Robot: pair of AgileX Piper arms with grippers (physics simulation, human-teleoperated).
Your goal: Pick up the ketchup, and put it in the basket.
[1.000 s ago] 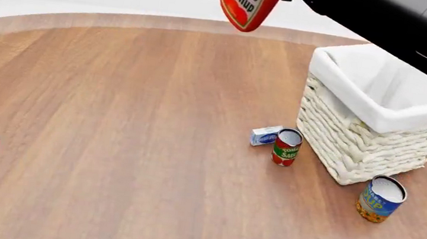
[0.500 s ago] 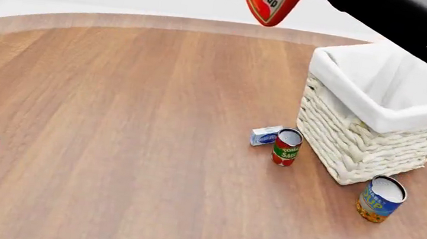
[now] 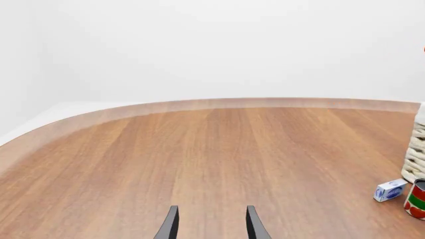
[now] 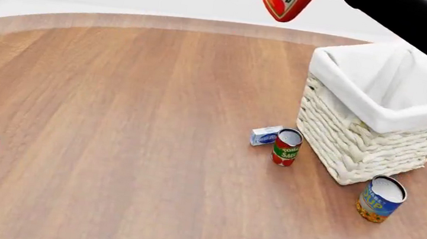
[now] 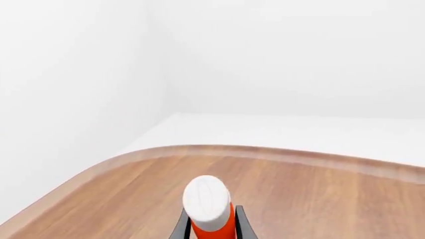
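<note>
Ketchup clamped in right hand

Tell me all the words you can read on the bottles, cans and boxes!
"...chup", cut off by the picture's top: ketchup, held up by the right gripper.
Soup can: large yellow letters, roughly "SOUP".
Tomato sauce can: too small to read.
Small blue-and-white box: too blurred.

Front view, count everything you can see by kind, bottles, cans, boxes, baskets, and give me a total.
Bottles: 1, the ketchup, held up in the air by the right claw.
Cans: 2, the red-and-green can and the blue-and-yellow can.
Boxes: 1, the small blue-and-white box.
Baskets: 1, the basket.
Total: 5.
</note>
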